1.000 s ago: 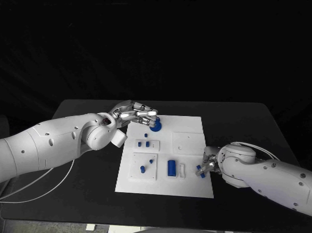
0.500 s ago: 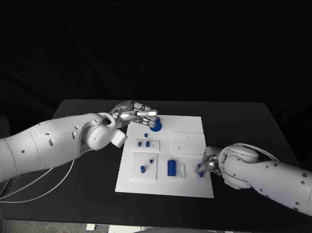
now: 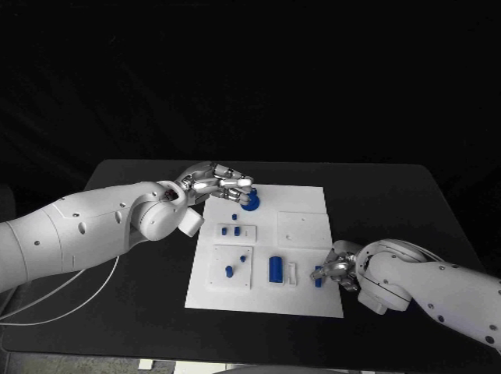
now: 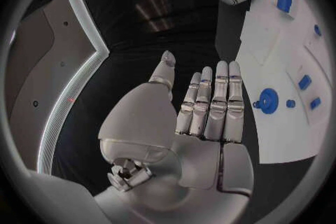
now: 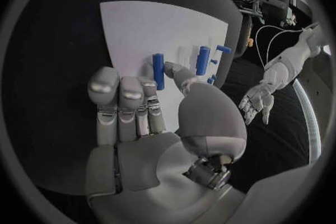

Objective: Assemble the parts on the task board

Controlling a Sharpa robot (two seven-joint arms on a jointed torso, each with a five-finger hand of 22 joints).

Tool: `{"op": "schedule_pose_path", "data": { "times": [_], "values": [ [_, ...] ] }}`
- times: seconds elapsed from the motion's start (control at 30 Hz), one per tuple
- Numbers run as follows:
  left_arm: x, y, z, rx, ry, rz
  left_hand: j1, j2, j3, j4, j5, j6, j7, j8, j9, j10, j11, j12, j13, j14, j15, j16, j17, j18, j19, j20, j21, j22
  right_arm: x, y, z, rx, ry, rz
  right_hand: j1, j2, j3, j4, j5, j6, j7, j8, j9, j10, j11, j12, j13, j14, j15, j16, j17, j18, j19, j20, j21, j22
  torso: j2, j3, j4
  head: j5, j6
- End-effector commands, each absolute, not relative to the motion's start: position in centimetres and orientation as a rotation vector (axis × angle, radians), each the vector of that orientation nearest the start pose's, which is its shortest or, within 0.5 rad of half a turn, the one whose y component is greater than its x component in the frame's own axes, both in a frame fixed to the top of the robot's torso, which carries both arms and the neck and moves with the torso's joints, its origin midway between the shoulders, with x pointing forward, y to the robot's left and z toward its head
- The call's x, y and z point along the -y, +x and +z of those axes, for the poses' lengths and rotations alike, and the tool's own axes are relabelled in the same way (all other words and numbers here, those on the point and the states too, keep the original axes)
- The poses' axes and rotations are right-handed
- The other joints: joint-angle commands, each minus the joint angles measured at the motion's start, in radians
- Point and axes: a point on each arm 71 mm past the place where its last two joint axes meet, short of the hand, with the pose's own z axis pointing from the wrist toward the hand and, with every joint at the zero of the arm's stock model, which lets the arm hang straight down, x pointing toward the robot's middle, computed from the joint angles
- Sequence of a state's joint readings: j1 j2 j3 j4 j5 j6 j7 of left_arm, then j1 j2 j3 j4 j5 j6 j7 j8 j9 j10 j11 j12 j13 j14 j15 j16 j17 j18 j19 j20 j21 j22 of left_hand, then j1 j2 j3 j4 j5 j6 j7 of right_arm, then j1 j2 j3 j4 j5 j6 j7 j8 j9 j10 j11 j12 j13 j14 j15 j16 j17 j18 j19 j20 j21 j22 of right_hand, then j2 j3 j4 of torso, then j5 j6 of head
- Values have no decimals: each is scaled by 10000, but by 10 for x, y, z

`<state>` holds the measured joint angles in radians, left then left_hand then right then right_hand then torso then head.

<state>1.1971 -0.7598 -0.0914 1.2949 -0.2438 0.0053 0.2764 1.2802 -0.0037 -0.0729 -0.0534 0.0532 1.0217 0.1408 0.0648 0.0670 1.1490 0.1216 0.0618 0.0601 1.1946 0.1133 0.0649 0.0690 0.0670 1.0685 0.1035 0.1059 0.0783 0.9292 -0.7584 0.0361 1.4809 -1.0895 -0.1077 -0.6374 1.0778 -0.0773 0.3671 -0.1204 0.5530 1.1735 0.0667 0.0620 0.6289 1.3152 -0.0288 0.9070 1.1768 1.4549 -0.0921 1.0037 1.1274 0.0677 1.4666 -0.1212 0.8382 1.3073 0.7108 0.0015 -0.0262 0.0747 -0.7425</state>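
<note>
The white task board (image 3: 301, 222) lies mid-table with several blue parts on it. A round blue part (image 3: 250, 204) sits near its far left corner, just off the fingers of my left hand (image 3: 214, 184). That hand (image 4: 189, 117) is flat with its fingers straight and holds nothing; the round part (image 4: 268, 101) lies beyond its fingertips. My right hand (image 3: 338, 269) is at the board's near right edge and pinches a small blue peg (image 3: 320, 282). The peg (image 5: 158, 71) stands between thumb and fingers of the right hand (image 5: 150, 117).
A blue cylinder (image 3: 276, 269) lies near the board's front, beside the right hand. Small blue pegs (image 3: 230, 231) stand on the left side, with others (image 3: 230, 271) nearer the front. Black table (image 3: 385, 195) surrounds the board.
My right hand has turned, moving the blue peg a little to the left. The left hand has stayed still.
</note>
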Motion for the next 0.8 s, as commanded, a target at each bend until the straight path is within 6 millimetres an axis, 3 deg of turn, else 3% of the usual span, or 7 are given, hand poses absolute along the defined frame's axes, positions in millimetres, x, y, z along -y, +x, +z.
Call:
{"op": "schedule_pose_path", "data": {
  "times": [0.03,0.33,0.8],
  "values": [
    [-213,511,-218,-17832,-8533,-15305,-33,47,-32,19,32,-27,41,-8,0,-10,35,-16,13,-82,17,-21,-1,-63,-58,-13,7,-13,191,424,-324,-23705,6014,4356,95,167,1257,-1487,-40,-163,123,14,-5521,87,-48,56,16,41,-31,-25,-26,21,378,53,-73,1007,1,-2,10,-9,1],
    [-213,510,-218,-17869,-8526,-15316,-33,47,-32,19,32,-27,41,-8,0,-10,35,-16,13,-82,17,-21,-1,-63,-58,-13,7,-13,181,423,-322,-23586,6306,4932,194,337,768,-1435,-668,-25,61,12,-5497,116,-67,80,15,46,-35,-33,-53,4,418,49,-168,1011,0,-7,8,-18,18],
    [-212,510,-218,-17904,-8514,-15323,-33,47,-32,19,32,-27,41,-8,0,-10,35,-16,13,-82,17,-21,-1,-63,-58,-13,7,-13,172,426,-323,-23635,6158,5007,245,463,197,-1338,-705,122,0,14,-5474,119,-85,81,2,46,-50,-29,-68,-16,456,37,-258,1017,2,-7,5,-18,50]
  ]
}}
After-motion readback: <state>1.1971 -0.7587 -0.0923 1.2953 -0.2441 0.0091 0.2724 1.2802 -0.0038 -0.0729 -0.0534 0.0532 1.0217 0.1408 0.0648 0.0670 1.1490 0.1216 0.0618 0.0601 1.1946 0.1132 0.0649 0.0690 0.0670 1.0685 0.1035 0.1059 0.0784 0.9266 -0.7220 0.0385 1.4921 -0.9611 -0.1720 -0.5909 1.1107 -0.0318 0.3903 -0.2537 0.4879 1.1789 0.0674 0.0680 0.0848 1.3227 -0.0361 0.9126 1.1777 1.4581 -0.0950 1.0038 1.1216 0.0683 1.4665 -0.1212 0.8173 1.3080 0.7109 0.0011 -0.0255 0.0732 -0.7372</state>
